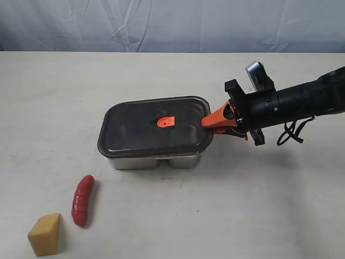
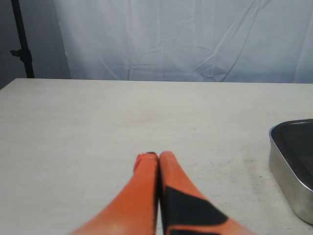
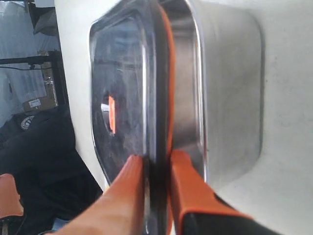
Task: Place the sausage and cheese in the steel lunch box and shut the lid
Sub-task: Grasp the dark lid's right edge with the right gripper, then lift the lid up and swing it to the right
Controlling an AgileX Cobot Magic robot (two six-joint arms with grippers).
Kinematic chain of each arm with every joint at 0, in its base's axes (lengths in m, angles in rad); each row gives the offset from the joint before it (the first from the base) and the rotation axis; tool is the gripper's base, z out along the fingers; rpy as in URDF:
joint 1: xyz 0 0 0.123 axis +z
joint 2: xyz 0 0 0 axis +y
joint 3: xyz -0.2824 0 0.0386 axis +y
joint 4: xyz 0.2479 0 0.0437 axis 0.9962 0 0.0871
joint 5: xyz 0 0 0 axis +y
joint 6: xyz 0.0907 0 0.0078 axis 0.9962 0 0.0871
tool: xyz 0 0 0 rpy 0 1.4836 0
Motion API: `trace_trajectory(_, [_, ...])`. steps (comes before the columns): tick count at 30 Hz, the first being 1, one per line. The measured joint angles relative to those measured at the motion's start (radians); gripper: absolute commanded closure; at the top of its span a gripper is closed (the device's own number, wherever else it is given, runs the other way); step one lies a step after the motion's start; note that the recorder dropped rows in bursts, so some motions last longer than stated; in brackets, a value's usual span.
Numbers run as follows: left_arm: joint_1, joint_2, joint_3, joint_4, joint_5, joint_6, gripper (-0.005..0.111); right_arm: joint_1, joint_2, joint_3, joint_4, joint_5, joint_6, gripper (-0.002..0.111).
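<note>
The dark translucent lid (image 1: 153, 127) with its orange valve tab (image 1: 166, 122) lies on the steel lunch box (image 1: 156, 160) at mid-table, its right end slightly raised. My right gripper (image 1: 209, 121) is shut on the lid's right edge. In the right wrist view the gripper (image 3: 155, 157) has one finger above the lid (image 3: 122, 88) and one below it. The red sausage (image 1: 83, 199) and yellow cheese (image 1: 45, 233) lie at the front left. My left gripper (image 2: 155, 155) is shut and empty over bare table, left of the lunch box (image 2: 288, 181).
A pale cloth backdrop hangs behind the table's far edge. A dark stand pole (image 2: 22, 44) rises at the far corner in the left wrist view. Bare tabletop surrounds the box.
</note>
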Motion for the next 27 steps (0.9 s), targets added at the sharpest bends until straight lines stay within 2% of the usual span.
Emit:
trace_trajectory(11, [0.000, 0.000, 0.000, 0.000, 0.000, 0.000, 0.107, 0.000, 0.000, -0.009, 0.012, 0.026, -0.010, 0.109])
trace_trajectory(22, [0.000, 0.000, 0.000, 0.000, 0.000, 0.000, 0.107, -0.048, -0.120, -0.150, 0.052, 0.078, -0.037, 0.109])
trace_trajectory(27, [0.000, 0.000, 0.000, 0.000, 0.000, 0.000, 0.107, -0.098, -0.196, -0.226, -0.060, 0.079, -0.028, 0.109])
